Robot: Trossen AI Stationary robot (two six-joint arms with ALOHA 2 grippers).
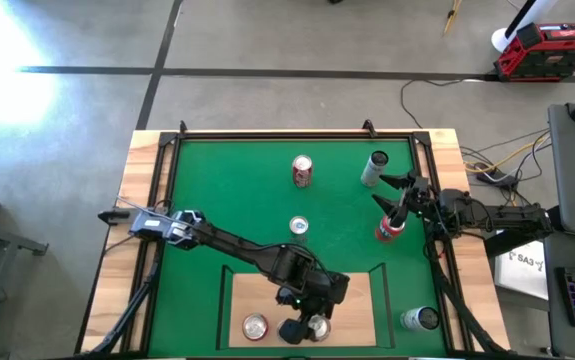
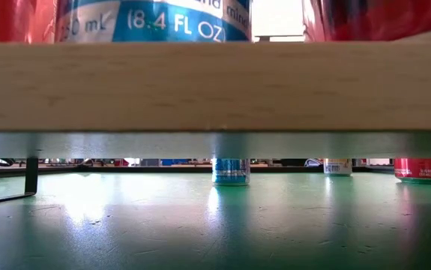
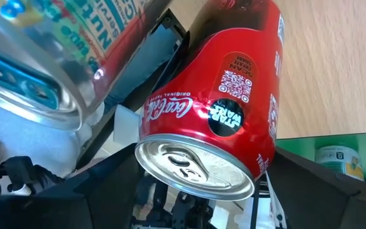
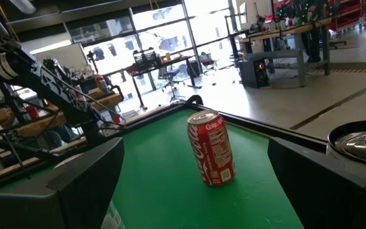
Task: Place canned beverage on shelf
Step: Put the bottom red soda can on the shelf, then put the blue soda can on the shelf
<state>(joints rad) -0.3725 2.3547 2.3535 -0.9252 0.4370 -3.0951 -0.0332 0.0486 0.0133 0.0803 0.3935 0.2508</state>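
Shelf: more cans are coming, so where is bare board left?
Bare board lies on the shelf right of the left gripper, up to its right edge. Crowded: the near edge, where the red can and that gripper sit close together.

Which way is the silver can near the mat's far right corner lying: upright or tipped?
Upright: the silver can shows its round dark top from above, just as the red can nearby shows its round top.

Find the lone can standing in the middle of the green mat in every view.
High view: the can stands mid-mat, just beyond the shelf.
Low view: at picture centre, seen under the shelf board, with a blue band.
Left wrist view: not in it.
Right wrist view: not in it.
Shared landmark: the green mat, which shows in all four views.
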